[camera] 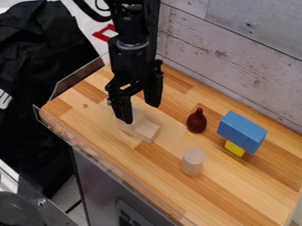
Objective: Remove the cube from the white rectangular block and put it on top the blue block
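The pale cube (138, 116) is sitting on the white rectangular block (145, 129) toward the counter's (259, 187) left edge, the gripper's (140, 114) jaws standing apart around it. Good work is centring on the cube alone, lifting straight, then releasing gently: the blue block (242, 131) is lying aslant over a yellow block (235, 148), possibly rocking under pressure.

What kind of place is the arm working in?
Probably a lab toy-kitchen setup: a wood-look counter against a whitewashed plank wall, with toy blocks like the blue block on it.
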Tool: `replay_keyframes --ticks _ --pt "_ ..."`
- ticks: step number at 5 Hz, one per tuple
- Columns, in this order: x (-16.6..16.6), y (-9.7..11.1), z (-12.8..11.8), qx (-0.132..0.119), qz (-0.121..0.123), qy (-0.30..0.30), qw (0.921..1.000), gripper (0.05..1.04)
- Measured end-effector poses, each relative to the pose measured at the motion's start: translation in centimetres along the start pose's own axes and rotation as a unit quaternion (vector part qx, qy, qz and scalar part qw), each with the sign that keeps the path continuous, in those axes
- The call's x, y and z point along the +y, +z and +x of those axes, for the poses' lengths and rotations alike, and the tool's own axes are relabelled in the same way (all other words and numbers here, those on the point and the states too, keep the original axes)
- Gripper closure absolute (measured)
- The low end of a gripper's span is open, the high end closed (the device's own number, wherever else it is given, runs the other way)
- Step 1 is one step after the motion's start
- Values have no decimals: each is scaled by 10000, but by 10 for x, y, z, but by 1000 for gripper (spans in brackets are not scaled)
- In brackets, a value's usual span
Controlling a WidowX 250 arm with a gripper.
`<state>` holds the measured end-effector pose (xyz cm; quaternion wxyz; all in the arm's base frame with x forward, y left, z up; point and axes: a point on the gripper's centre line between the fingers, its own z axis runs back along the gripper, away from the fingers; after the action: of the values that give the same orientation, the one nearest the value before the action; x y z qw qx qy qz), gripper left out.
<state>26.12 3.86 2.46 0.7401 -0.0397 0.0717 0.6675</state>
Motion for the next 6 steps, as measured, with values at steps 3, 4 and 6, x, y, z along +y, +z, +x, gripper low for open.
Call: replay_keyframes --ticks 3,4,6 --pt "5 -18 12 227 181 248 9993 136" --pt "2 -23 14 288 185 186 9992 408" --pt "-3 -19 11 260 189 83 9994 507"
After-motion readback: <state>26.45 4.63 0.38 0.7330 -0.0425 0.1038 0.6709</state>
